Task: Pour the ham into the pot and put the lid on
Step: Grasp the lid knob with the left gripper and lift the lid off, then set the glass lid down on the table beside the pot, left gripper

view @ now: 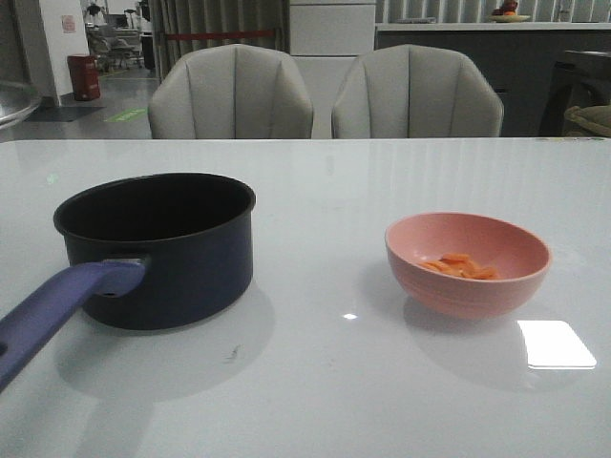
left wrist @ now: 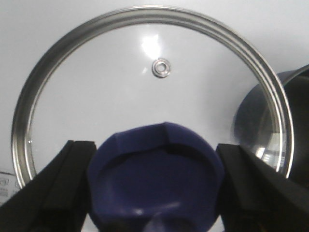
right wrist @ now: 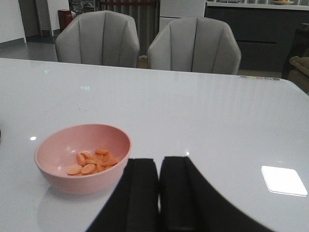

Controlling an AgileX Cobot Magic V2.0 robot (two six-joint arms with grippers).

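Observation:
The dark pot (view: 158, 253) with its purple-blue handle (view: 57, 305) stands on the left of the table, empty as far as I can see. The ham (view: 460, 266) lies as orange slices in a pink bowl (view: 458, 296) on the right. The glass lid (left wrist: 145, 72) shows in the left wrist view, with the pot (left wrist: 295, 121) beside it, and in part at the left edge of the front view. My left gripper (left wrist: 154, 179) is shut on the lid's blue knob (left wrist: 154, 169), a finger pressed on each side. My right gripper (right wrist: 159, 162) is shut and empty, just beside the bowl (right wrist: 72, 179) of ham (right wrist: 92, 162).
Two grey chairs (view: 325, 95) stand behind the table's far edge. A bright square reflection (view: 556, 343) lies on the table near the bowl. Neither arm shows in the front view.

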